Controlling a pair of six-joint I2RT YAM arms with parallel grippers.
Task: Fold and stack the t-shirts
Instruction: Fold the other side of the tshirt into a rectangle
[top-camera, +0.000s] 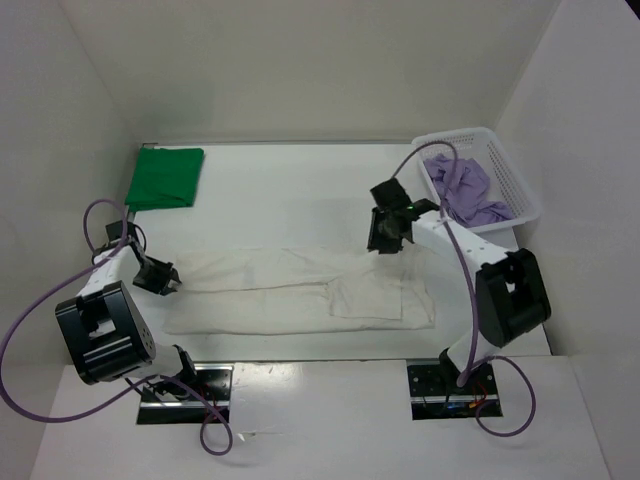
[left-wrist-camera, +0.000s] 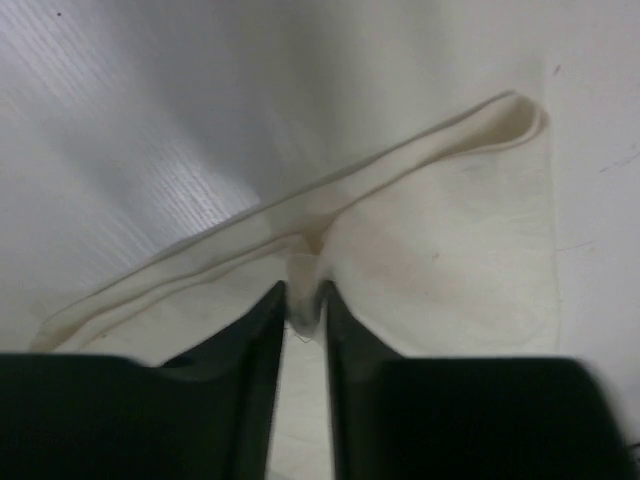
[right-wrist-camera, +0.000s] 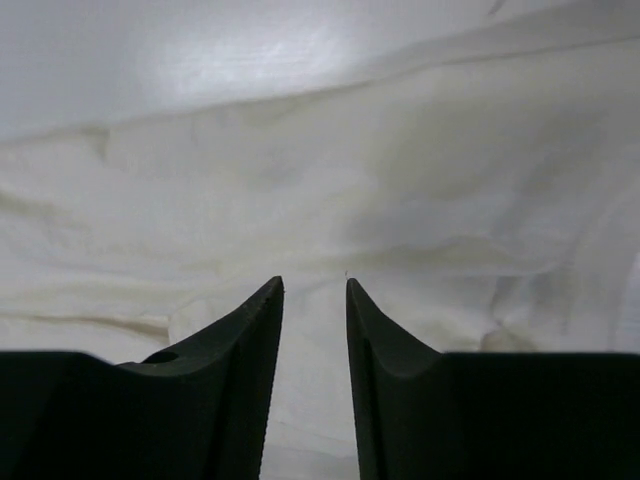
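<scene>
Setting: a white-walled enclosure over a white counter (top-camera: 290, 190), with a mesh basket (top-camera: 455, 135) in the far right corner.
Green t-shirt (top-camera: 165, 178): lies folded flat at the far left of the counter, close beside the left arm.
Lavender t-shirt (top-camera: 465, 190): sits crumpled inside the basket.
White t-shirt (top-camera: 290, 295): is spread on the near middle of the counter, partly folded, its long axis running left to right between the two arms.
Left gripper (left-wrist-camera: 303, 300): is at the shirt's left end, its tips pinched on a small nub of the doubled cloth edge.
Right gripper (right-wrist-camera: 315, 285): is above the shirt's right half, tips pointing down at the cloth, jaws apart with nothing between them.
Key relation: the shirt stretches away to the right of the left gripper, and lies directly beneath the right one.
Nearer arm: each arm has its own end, and the right half is likely still to be taken.
Likely step: folding the white shirt across its length.
</scene>
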